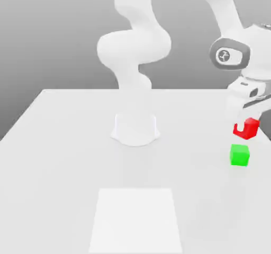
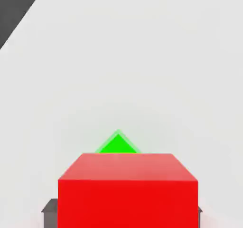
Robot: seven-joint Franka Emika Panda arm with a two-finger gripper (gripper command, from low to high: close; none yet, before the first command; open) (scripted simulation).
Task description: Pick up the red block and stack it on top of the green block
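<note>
A: Where's the job at?

B: Gripper (image 1: 246, 121) is clenched on the red block (image 1: 246, 128), lifted, hovering about one o'clock of the green block (image 1: 239, 155) on the table (image 1: 63, 142).

A: Left?

B: Probably centring, lowering, releasing.

Red block (image 1: 246, 128) in gripper (image 1: 244, 121) hangs just above green block (image 1: 239, 155), small gap between; table (image 1: 63, 142) around bare

I see the red block (image 1: 246, 128) airborne at the exterior view's right edge, directly above the green block (image 1: 239, 155), which rests on the table.
</note>
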